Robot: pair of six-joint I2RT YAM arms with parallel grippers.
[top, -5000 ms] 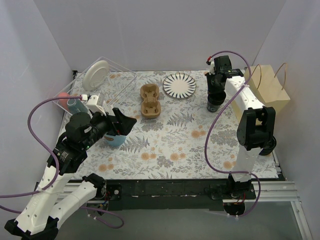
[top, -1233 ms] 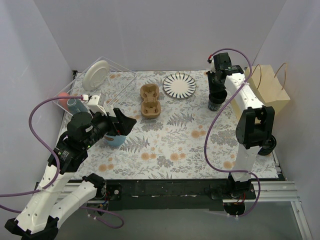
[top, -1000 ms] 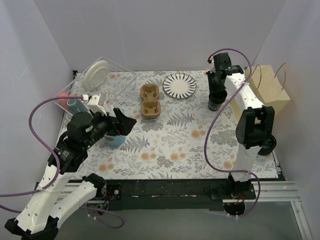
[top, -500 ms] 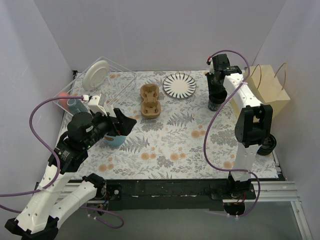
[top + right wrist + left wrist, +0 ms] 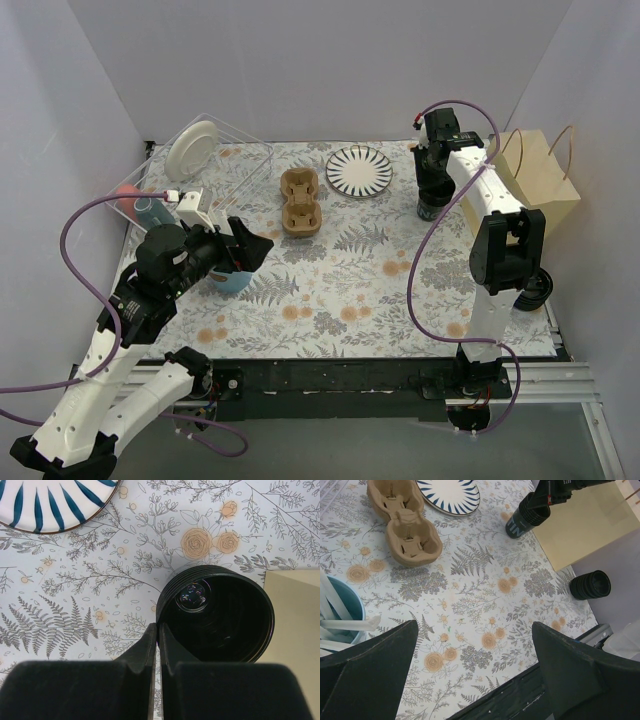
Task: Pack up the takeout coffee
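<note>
From above, the right gripper (image 5: 432,188) hangs straight over the first coffee cup (image 5: 430,210). This cup stands at the far right of the table (image 5: 330,300), between the striped plate (image 5: 359,170) and the paper bag (image 5: 540,180). The second coffee cup (image 5: 537,290) is near the right edge, half hidden behind the right arm. The cup carrier (image 5: 300,201) stands well apart from both cups, and its wells are empty, so I judge that nothing is packed yet. The left gripper (image 5: 250,248) hovers just beside the light-blue cup (image 5: 232,278).

In the left wrist view the jaws are spread wide with only the cloth between them. This arm seems to be idle, probably to leave room for the other one. The first coffee cup stands upright there, with the right gripper on its top.

In the right wrist view the fingers are drawn together to a thin slit, and their tips are at the left rim of the cup. Pale cloth shows through the slit, but I judge that they pinch the rim. The vertical approach suits a grasp from above.
</note>
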